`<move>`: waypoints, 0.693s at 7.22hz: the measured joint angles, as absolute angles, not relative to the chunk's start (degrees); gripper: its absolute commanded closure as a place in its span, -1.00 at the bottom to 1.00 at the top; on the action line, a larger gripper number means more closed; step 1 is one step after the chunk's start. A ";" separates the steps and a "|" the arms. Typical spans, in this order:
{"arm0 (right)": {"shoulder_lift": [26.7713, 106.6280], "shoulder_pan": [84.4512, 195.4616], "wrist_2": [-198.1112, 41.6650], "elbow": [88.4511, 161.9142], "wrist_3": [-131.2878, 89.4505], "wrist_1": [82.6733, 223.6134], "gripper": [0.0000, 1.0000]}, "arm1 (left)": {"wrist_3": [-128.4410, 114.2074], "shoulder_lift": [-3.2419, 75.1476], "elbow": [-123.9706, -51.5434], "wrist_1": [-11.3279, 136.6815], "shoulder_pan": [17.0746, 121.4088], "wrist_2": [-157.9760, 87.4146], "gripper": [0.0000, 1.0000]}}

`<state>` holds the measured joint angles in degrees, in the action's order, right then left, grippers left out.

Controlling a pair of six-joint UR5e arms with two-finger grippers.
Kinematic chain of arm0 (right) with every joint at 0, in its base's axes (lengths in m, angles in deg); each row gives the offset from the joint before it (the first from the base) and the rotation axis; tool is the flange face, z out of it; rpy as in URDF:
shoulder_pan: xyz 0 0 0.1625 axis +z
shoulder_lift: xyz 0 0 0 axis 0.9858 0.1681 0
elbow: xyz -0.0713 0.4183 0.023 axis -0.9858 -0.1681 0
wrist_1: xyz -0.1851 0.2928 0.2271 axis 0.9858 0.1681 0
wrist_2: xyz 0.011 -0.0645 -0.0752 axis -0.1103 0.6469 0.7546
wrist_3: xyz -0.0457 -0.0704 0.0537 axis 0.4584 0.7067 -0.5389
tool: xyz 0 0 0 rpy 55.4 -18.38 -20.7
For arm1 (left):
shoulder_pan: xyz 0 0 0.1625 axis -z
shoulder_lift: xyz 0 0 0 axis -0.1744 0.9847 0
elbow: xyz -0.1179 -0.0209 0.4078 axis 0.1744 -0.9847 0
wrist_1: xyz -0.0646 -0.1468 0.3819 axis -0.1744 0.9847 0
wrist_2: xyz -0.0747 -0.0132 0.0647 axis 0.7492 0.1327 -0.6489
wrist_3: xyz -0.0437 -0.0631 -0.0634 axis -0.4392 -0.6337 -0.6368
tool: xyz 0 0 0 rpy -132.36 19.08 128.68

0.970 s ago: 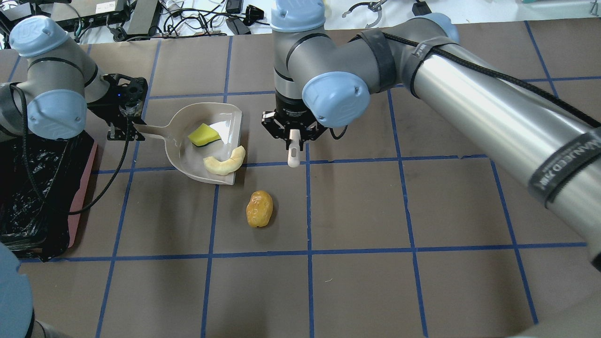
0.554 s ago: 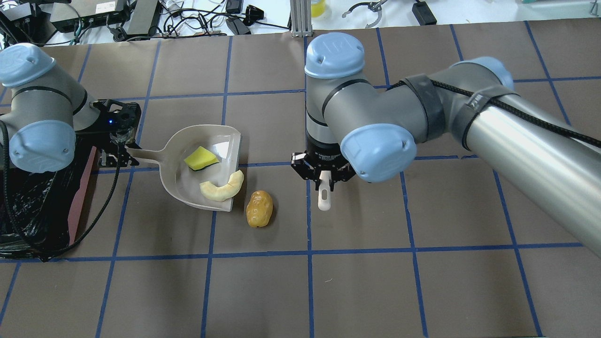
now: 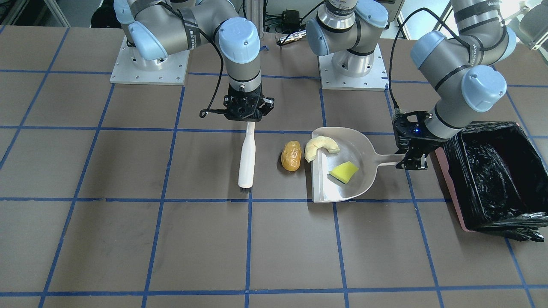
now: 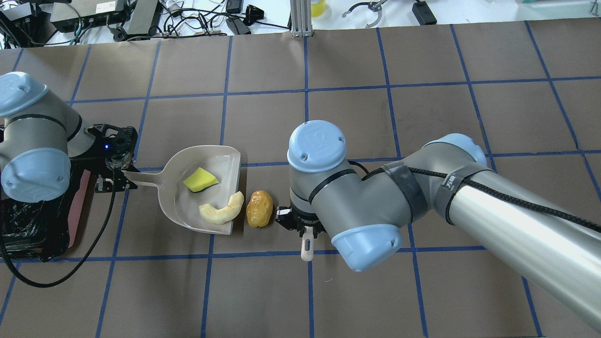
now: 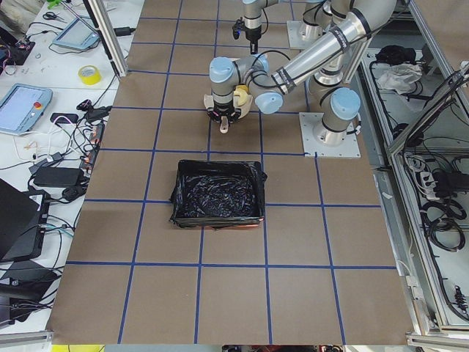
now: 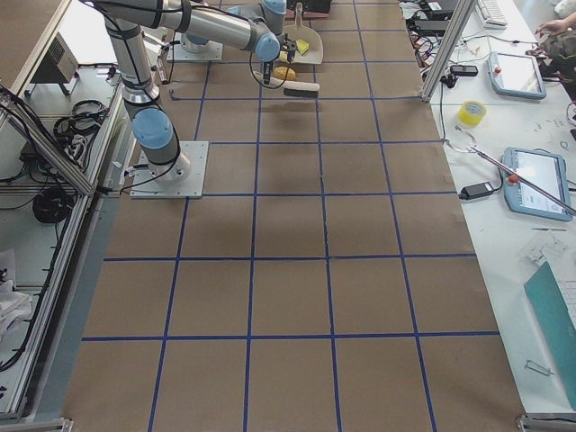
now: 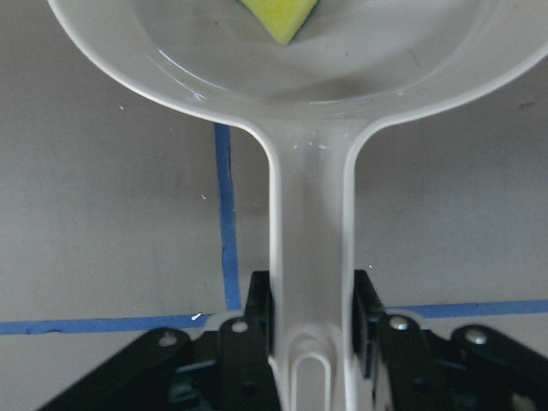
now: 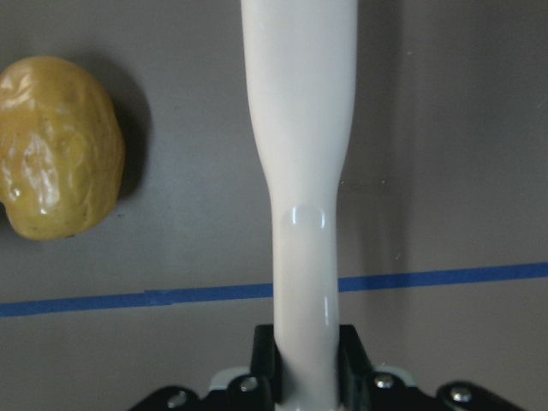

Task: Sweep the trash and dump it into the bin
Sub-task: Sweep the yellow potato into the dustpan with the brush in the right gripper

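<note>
The golden-brown potato-like lump (image 4: 259,209) lies on the table just off the open lip of the beige dustpan (image 4: 220,164). The cream crescent slice (image 4: 220,210) lies at that lip and the yellow wedge (image 4: 199,180) further inside. My left gripper (image 4: 115,176) is shut on the dustpan's handle (image 7: 310,257). My right gripper (image 4: 300,225) is shut on a white brush (image 3: 247,158), which hangs bristles-down a short gap from the lump (image 8: 56,145), on the side away from the dustpan. The black-lined pinkish bin (image 3: 447,186) stands beside my left gripper (image 3: 411,160).
Cables and electronics (image 4: 141,19) lie along the table's far edge in the overhead view. The arm base plates (image 3: 147,64) sit at the robot's side. Blue tape lines grid the brown table.
My right arm has carried the brush toward the robot and now hangs beside the lump. My left gripper has drawn the dustpan the same way, so its lip now faces the lump.
</note>
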<state>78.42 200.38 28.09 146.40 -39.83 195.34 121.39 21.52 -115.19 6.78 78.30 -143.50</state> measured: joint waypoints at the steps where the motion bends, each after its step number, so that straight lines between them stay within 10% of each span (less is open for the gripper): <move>1: 78.01 203.08 27.07 146.70 -42.86 196.97 1.00 | 121.48 21.09 -116.76 6.48 78.37 -143.66 1.00; 5: 73.11 209.12 23.63 146.20 -51.41 207.28 1.00 | 121.55 20.94 -119.85 3.96 78.58 -143.87 1.00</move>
<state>73.11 209.12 23.63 146.20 -51.41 207.28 121.55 20.94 -119.85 3.96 78.58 -143.87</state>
